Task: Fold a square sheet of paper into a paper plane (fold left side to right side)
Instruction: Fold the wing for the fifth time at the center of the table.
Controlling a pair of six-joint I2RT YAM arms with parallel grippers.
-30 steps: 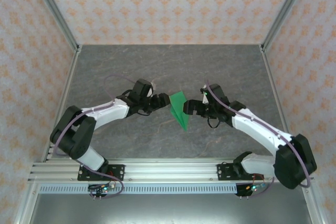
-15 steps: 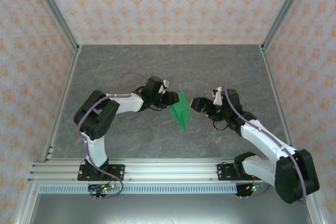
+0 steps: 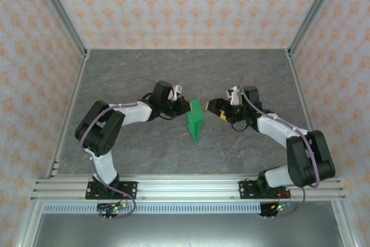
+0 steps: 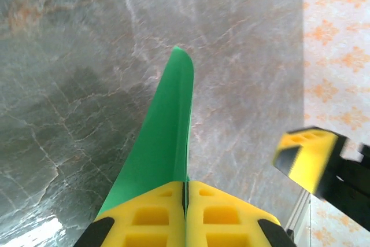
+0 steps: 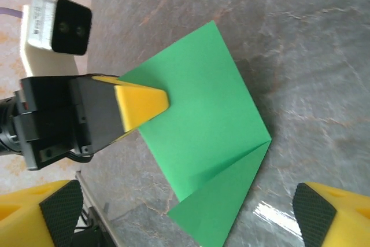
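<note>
Partly, the folded green paper keeps its shape to itself. In the left wrist view it is seen edge-on, a thin curved blade rising from the fingers, so its faces and creases cannot be read there. The strip caught between those fingers is covered. In the right wrist view one flat face and a diagonal fold show, but the lowest corner is cut off by the frame. Whether the paper's near tip touches the surface cannot be told.

The paper stands on edge near the middle of the grey marbled surface, well apart from the patterned walls and the rail at the near side, with bare stone on every side of it.

The left hand is pressed together, pinching the paper at its left edge. The right hand sits just beside the paper's right edge, apart from it and holding nothing. Its fingers are spread wide, showing at the two lower corners of its own view.

The left arm and right arm both bend inward from their bases, elbows out. The hands point at each other across the paper.
</note>
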